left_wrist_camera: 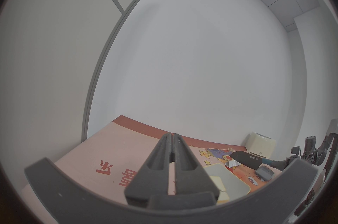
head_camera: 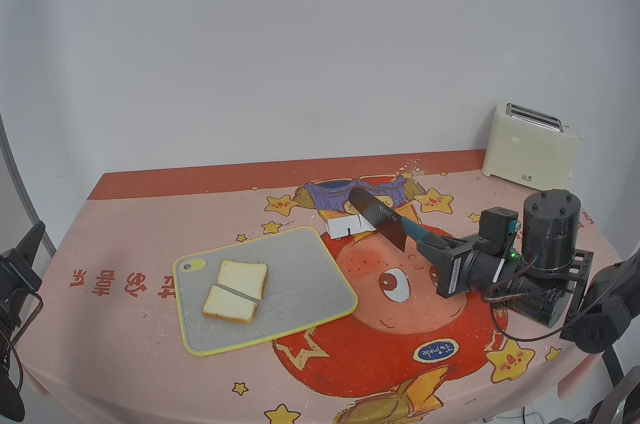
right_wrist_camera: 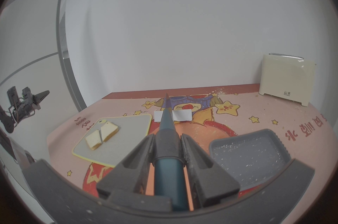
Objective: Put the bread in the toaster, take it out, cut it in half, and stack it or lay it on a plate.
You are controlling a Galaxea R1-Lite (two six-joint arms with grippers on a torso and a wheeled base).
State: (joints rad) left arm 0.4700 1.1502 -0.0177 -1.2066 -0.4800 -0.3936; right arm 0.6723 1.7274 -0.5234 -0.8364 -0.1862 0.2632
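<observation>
**Halved bread on the board, knife held aloft**

On the grey cutting board with a yellow-green rim [head_camera: 300, 285]: pale square bread slice [head_camera: 235, 290], cut in two, halves just beside each other. Right gripper [head_camera: 430, 245] clenched on the teal-handled, black-bladed knife [head_camera: 378, 217], above the pink cartoon tablecloth [head_camera: 133, 232]; handle mostly buried. White lettering on the blade, too small to make out. Small dark mark on the cream toaster [head_camera: 530, 146], back right. Left gripper [left_wrist_camera: 172, 142] pinched closed.

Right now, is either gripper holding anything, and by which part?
The right gripper holds the knife by its teal handle; the left gripper is shut, empty.
</observation>
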